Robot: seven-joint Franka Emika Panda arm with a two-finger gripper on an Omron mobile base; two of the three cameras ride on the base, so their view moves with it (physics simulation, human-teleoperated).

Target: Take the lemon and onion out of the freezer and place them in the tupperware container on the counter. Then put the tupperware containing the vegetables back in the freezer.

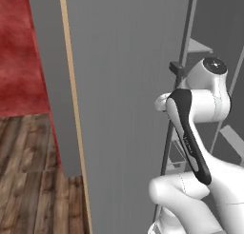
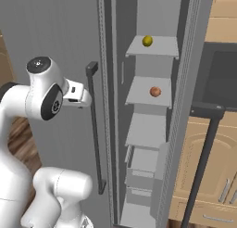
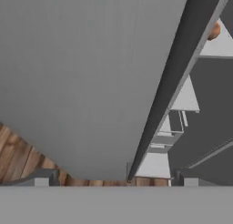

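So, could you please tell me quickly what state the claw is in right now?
Claw: open and empty, facing the freezer door's edge.

Light grey freezer shelves (image 2: 150,92), lemon (image 2: 147,41) on upper, onion (image 2: 155,91) on next
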